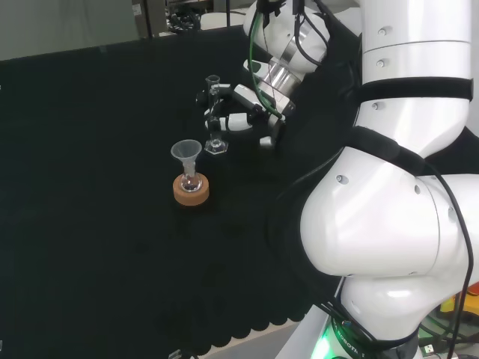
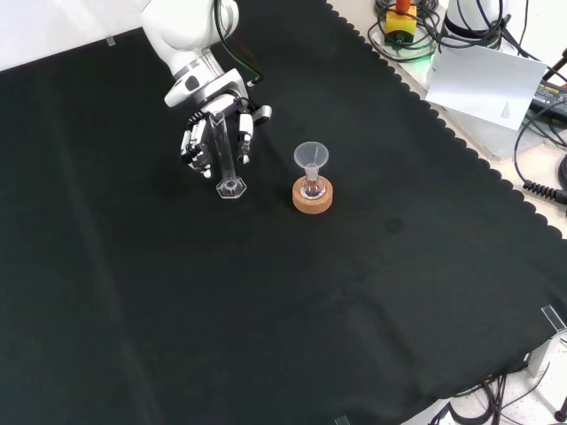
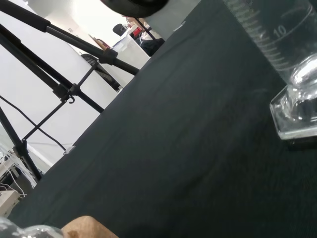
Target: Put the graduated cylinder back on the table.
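Observation:
The clear graduated cylinder (image 1: 214, 112) stands upright, and its hexagonal foot (image 2: 230, 188) is down at the black cloth. The black and white hand (image 1: 243, 114) sits right beside it, with fingers (image 2: 244, 140) curled round the tube on both sides. In the front view the hand (image 2: 202, 133) comes in from the top, just behind the cylinder (image 2: 221, 146). The wrist view shows the cylinder's printed scale and thick glass foot (image 3: 296, 111) close up against the cloth.
A small flask with a clear funnel (image 1: 187, 152) in its neck sits on a cork ring (image 1: 191, 190), a short way in front of the cylinder in the head view. In the front view the cork ring (image 2: 313, 198) lies to the cylinder's right. Black cloth (image 2: 266, 310) spreads around them.

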`<state>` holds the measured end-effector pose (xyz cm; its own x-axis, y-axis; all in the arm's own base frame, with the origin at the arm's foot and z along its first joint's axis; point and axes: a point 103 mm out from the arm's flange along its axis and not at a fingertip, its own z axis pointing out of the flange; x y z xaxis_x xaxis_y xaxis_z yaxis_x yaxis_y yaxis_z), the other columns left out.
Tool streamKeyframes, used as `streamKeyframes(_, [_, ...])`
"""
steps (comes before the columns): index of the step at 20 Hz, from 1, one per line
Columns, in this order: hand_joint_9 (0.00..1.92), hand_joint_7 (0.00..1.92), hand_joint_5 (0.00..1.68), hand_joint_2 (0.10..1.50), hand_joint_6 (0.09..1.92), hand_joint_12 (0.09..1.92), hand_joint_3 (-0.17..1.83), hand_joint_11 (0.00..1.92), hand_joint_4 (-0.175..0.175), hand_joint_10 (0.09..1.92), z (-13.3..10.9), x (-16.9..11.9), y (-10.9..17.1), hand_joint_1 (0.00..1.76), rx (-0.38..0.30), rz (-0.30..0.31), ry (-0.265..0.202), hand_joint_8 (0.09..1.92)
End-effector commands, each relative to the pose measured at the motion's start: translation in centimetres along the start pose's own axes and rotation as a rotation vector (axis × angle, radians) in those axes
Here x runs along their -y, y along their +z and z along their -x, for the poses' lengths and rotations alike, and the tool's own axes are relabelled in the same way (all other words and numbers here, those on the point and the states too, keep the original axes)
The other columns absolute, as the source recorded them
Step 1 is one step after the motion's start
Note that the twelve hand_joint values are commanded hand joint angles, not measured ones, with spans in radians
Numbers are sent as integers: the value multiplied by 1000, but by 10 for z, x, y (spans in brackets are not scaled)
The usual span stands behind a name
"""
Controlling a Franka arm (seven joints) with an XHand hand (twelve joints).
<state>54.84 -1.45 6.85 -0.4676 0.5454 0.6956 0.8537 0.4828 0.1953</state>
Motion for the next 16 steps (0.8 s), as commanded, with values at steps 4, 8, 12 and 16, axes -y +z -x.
streamKeyframes(4, [849,366,382,896,483,1333,-175,347,-72,87,-4,9,-29,798,34,8,23,667])
streamKeyframes(8, [796,299,360,887,404,1361,-175,280,-76,87,-11,17,-48,784,68,12,49,687])
streamKeyframes(12, [775,268,362,881,325,1385,-175,246,-78,87,-23,29,-74,771,121,15,85,700])
streamKeyframes(16, [763,258,364,881,288,1394,-175,236,-79,87,-44,44,-101,759,186,20,124,702])
